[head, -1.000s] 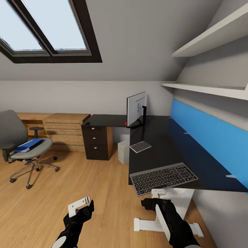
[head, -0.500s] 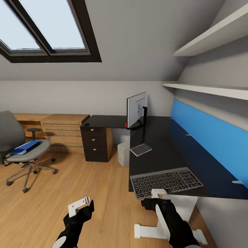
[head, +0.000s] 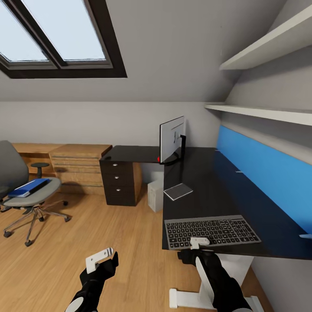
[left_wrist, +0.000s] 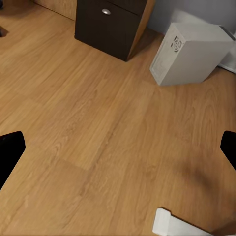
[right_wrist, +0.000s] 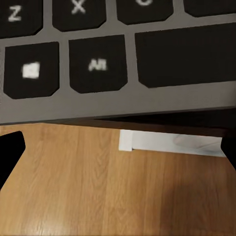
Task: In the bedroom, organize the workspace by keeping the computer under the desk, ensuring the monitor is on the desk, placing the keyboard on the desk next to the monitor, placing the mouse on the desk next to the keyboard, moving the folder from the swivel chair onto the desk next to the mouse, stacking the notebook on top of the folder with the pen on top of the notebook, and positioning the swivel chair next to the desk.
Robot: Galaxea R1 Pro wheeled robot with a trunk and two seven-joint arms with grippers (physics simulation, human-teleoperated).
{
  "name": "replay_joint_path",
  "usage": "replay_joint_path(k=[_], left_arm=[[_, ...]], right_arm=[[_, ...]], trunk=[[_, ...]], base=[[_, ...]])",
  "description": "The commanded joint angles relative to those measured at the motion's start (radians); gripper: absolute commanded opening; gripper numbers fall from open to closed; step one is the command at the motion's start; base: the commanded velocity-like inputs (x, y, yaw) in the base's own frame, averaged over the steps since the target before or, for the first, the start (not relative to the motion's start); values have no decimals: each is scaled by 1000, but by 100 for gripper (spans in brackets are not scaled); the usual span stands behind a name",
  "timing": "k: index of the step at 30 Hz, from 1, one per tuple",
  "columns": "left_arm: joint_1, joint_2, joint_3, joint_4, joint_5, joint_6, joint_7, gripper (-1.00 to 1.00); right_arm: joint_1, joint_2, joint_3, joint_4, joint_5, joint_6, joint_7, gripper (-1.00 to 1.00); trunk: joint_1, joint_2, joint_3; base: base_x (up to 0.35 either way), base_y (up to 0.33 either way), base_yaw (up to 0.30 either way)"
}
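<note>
The dark grey keyboard (head: 211,232) (right_wrist: 118,54) lies along the front edge of the black desk (head: 203,173). My right gripper (head: 196,249) (right_wrist: 118,152) is open right at the keyboard's front edge. My left gripper (head: 106,259) (left_wrist: 118,152) is open above the floor. The monitor (head: 172,138) stands at the desk's corner, with the notebook (head: 177,191) lying flat before it. The pale computer (head: 155,195) (left_wrist: 189,54) sits under the desk. At the far left, the blue folder (head: 27,188) rests on the swivel chair (head: 17,199). Mouse and pen are out of view.
A dark drawer unit (head: 120,182) stands under the desk's left wing, with light oak drawers (head: 76,167) beyond it. The desk's white leg and foot (head: 190,297) are just below my right arm. Wall shelves (head: 264,112) run above the blue back panel (head: 264,173). Open wood floor lies at the left.
The camera has moved toward the desk, so the chair has slid left in the picture. The keyboard has turned squarer to the desk's front edge and sits farther onto it.
</note>
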Motion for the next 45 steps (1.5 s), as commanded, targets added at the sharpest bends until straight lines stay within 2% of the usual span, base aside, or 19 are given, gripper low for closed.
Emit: replay_joint_path(k=[1, 31, 45], left_arm=[[0, 1, -1, -2, 6, 3, 7, 100], [0, 0, -1, -1, 6, 3, 7, 100], [0, 0, 0, -1, 6, 3, 7, 100]], right_arm=[[0, 0, 1, -1, -1, 5, -5, 100], [0, 1, 1, -1, -2, 5, -5, 100], [0, 1, 3, -5, -2, 5, -5, 100]], trunk=[[0, -1, -1], [0, -1, -1], [0, -1, -1]], base=[[7, 0, 0], [18, 0, 0], [-249, 0, 0]])
